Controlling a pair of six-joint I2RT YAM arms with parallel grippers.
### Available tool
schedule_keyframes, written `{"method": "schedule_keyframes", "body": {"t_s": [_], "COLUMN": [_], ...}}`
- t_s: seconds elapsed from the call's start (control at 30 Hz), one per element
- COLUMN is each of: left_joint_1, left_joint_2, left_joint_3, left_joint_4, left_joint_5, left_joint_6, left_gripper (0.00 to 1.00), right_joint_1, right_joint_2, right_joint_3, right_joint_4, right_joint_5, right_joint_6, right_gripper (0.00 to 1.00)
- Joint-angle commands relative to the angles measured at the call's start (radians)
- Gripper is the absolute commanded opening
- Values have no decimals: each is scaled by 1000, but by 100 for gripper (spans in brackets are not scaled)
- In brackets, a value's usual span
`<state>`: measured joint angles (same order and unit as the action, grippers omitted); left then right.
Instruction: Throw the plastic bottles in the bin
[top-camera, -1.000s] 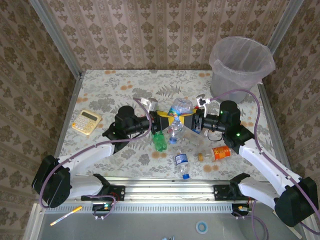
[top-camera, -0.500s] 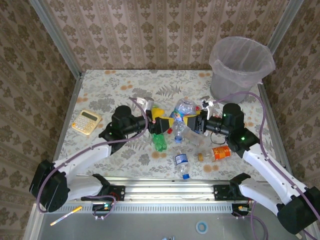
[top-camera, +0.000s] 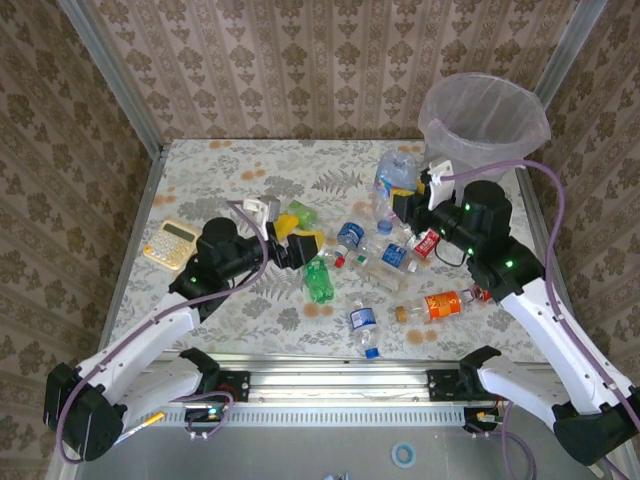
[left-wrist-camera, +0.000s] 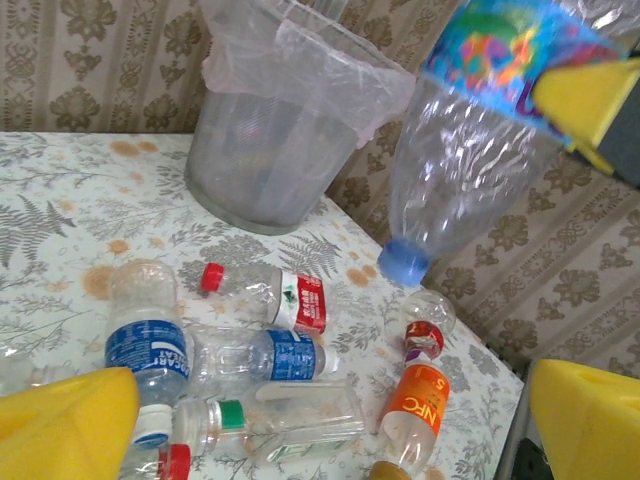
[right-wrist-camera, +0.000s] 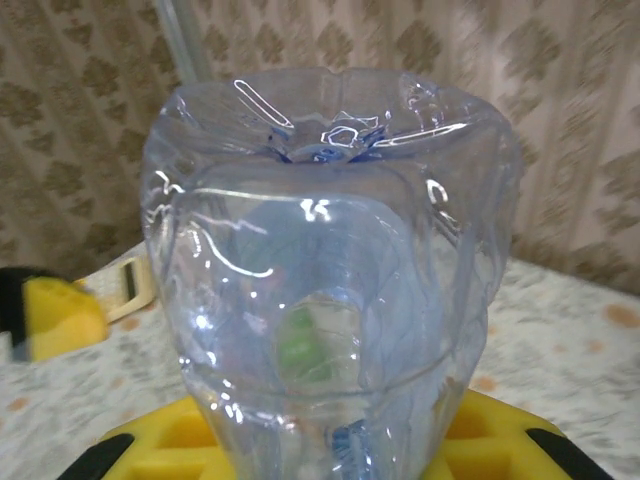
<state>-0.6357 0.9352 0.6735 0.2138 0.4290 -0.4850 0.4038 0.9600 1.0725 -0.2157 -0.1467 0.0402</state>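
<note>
My right gripper (top-camera: 408, 200) is shut on a clear plastic bottle (top-camera: 392, 175) with a bright label, held in the air just left of the grey bin (top-camera: 483, 125). In the left wrist view that bottle (left-wrist-camera: 480, 150) hangs with its blue cap down to the right of the bin (left-wrist-camera: 270, 140). It sits between the yellow fingers in the right wrist view (right-wrist-camera: 330, 270). My left gripper (top-camera: 300, 232) stands open and holds nothing, beside several bottles lying on the table: a green one (top-camera: 318, 283), a blue-labelled one (top-camera: 350, 237), a red-labelled one (left-wrist-camera: 285, 298) and an orange one (top-camera: 440, 303).
A yellow calculator (top-camera: 172, 243) lies at the table's left. One more blue-labelled bottle (top-camera: 365, 330) lies near the front edge. The bin stands in the back right corner against the patterned wall, lined with a translucent bag.
The left gripper opened, let go of the clear bottle and drew back to the left. The right gripper carried that bottle up and back toward the bin.
</note>
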Motion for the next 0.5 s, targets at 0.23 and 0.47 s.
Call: {"method": "schedule_keyframes", "body": {"t_s": [0.23, 0.47], "left_joint_1": [31, 47], "left_joint_2": [-20, -11], "left_joint_3": [-18, -25], "left_joint_4": [-54, -60], "left_joint_5": [-27, -30], "left_joint_6": [36, 34], "left_gripper": [100, 100], "right_joint_1": [5, 5], "right_joint_2": [148, 232], "right_joint_3": [241, 327], "right_joint_4": [68, 292], "right_joint_5": [389, 489], "right_joint_6": [-399, -626], "right_gripper": [26, 25]}}
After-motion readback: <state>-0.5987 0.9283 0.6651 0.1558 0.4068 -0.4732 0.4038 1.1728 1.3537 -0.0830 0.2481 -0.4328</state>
